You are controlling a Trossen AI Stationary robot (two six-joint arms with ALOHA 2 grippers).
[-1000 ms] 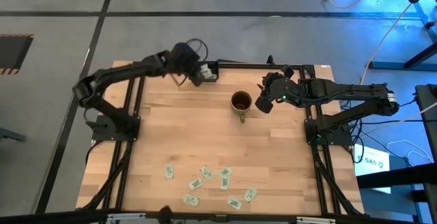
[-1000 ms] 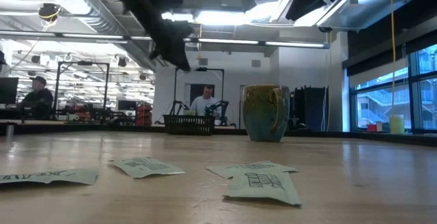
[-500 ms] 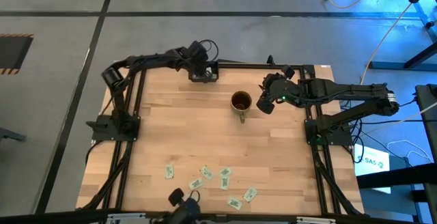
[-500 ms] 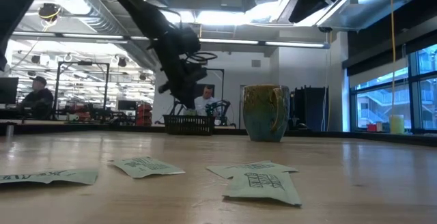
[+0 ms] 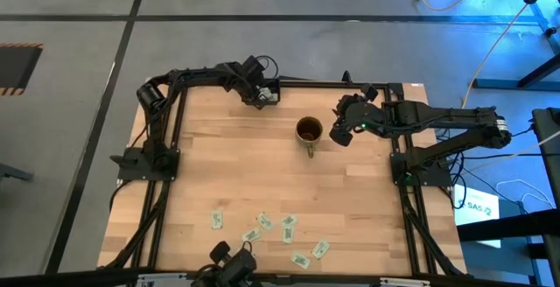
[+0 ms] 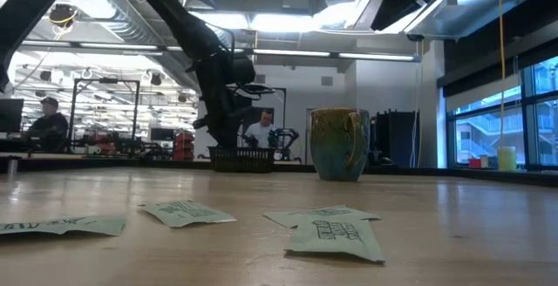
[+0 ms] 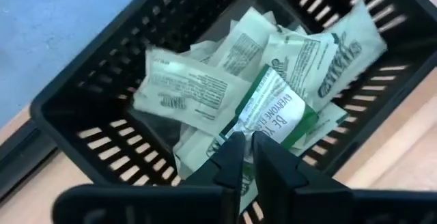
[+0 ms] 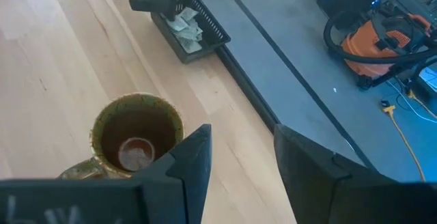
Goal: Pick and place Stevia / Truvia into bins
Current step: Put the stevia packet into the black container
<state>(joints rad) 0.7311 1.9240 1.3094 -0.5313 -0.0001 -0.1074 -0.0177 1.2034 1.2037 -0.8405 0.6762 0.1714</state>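
Observation:
A small black slatted bin [image 5: 268, 95] stands at the table's far edge, with several white-and-green Stevia sachets [image 7: 205, 87] lying in it. My left gripper [image 7: 248, 145] hangs just over it, pointing steeply down, fingers nearly together at one sachet [image 7: 273, 111]. In the low view it [image 6: 228, 138] is right above the bin [image 6: 241, 159]. The brown-gold mug [image 5: 308, 130] stands upright in the table's middle. My right gripper [image 5: 339, 132] waits open above the mug's right side. Several loose sachets [image 5: 262, 227] lie flat by the near edge. My left gripper has the near corner of a sachet [image 7: 247, 130] between its fingertips, with only a thin gap left between the fingers. It comes from above, slanting toward the far edge. The sachet stands tilted, its far end resting on the others in the bin.
The mug [image 8: 136, 132] has a small pale round thing on its bottom. A black frame rail runs behind the bin [image 8: 191, 26]. A dark device [image 5: 232, 261] sits at the near edge. Bare wood lies between the mug and the loose sachets [image 6: 336, 234]. People sit in the room beyond.
My left gripper has sunk from well above the table to just over the black bin, reaching toward the far edge and tipping more steeply down, with the sachet carried along.

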